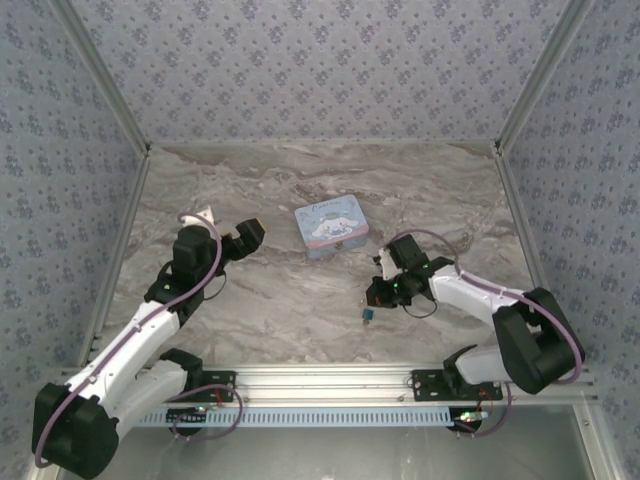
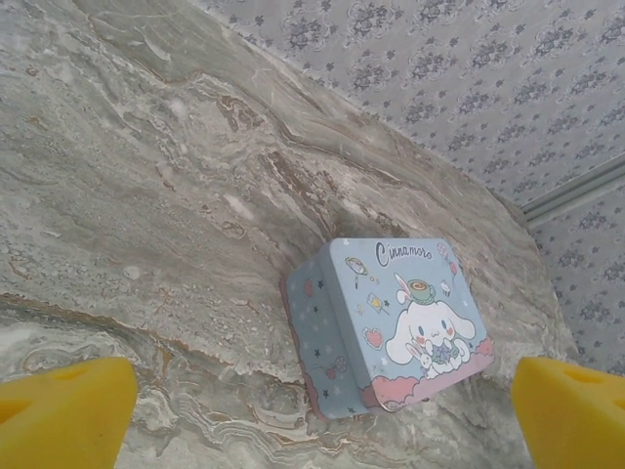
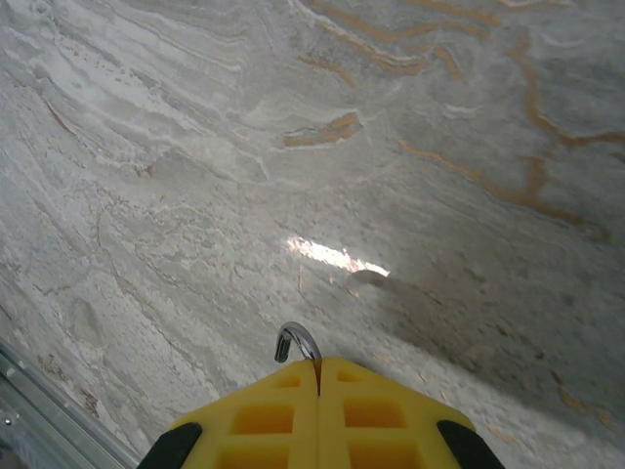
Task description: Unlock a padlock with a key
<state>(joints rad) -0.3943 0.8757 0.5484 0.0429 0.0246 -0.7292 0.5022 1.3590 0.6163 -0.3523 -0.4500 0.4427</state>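
Observation:
My right gripper is shut, and a thin curved metal shackle sticks out from between its yellow fingers, hooked end free. In the top view the tiny blue padlock shows just below the right gripper, low over the marble table near its front edge. The padlock's body is hidden under the fingers in the right wrist view. My left gripper stands open and empty, left of the tin, its yellow fingertips wide apart.
A light-blue rectangular tin with a cartoon lid lies at the table's middle, ahead of the left gripper. Patterned walls enclose the marble table. A metal rail runs along the near edge.

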